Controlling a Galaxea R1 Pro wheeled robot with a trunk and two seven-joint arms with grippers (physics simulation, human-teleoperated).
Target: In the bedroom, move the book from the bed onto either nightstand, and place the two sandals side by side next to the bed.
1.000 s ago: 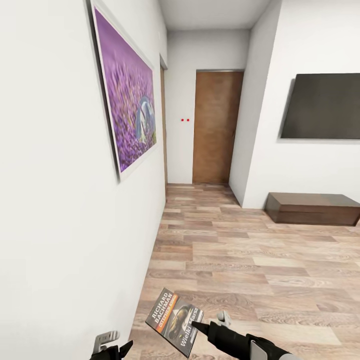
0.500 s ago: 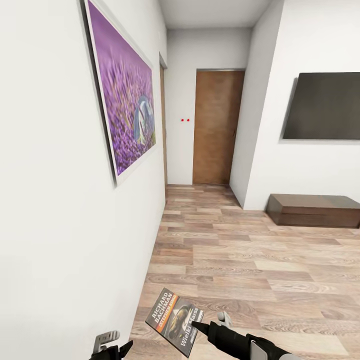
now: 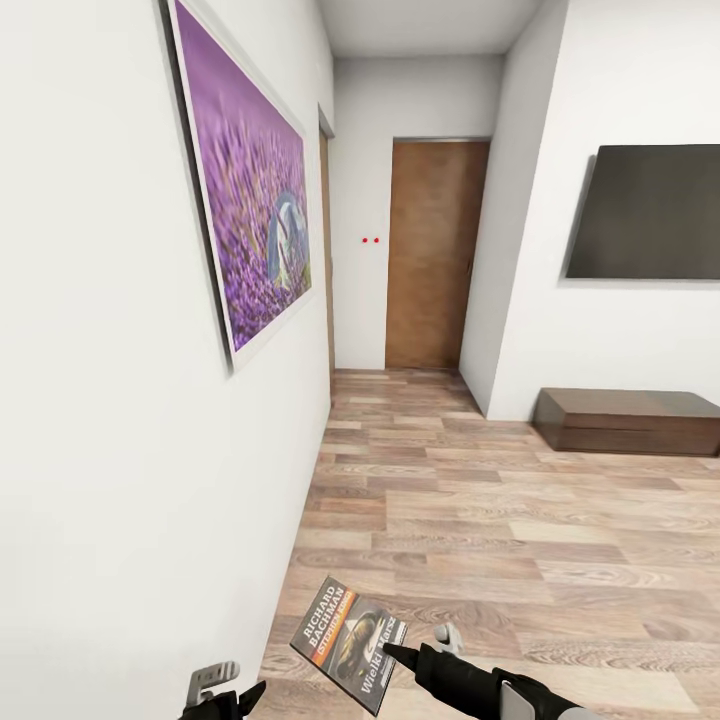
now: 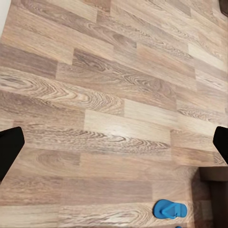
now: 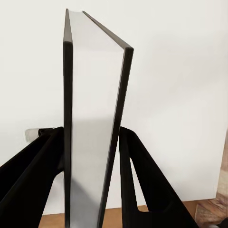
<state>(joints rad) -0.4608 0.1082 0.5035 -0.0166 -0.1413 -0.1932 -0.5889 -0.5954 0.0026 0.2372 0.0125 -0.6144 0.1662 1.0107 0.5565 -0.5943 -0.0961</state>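
Wall [image 3: 120, 450] tight on left; floor [image 3: 520, 520] open ahead.

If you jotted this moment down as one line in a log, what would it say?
place: hallway by purple picture | right gripper: shut on book | left gripper: open, holding nothing | blue sandal: on wood floor

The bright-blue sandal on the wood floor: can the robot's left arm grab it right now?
Not yet. The left gripper is open and empty, and bare wood-plank floor lies before the bright-blue sandal; it would have to move closer first.
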